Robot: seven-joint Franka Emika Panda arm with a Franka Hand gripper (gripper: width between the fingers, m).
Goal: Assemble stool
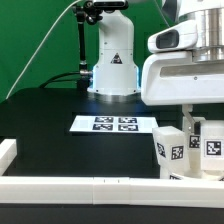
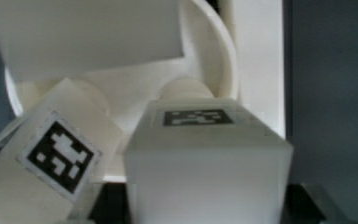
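Working at about four o'clock in the exterior view, the gripper (image 1: 190, 118) sits low over a cluster of white stool parts: one tagged leg (image 1: 169, 150) stands toward the near rail (image 1: 90, 186), and more tagged pieces crowd just beside it under the arm. From the wrist view, a blocky leg (image 2: 202, 160) rises close to the camera with a tag on its side face, the curved wall of the round seat (image 2: 202, 45) behind it and another tagged part (image 2: 60, 150) leaning at eight o'clock. The fingers are pinching the leg.

The step looks like seating a leg into the seat. The next move would call for careful alignment, since the smooth, hard, matte plastic could slip.

The marker board (image 1: 115, 124) lies flat on the black table (image 1: 40, 125) at the centre.
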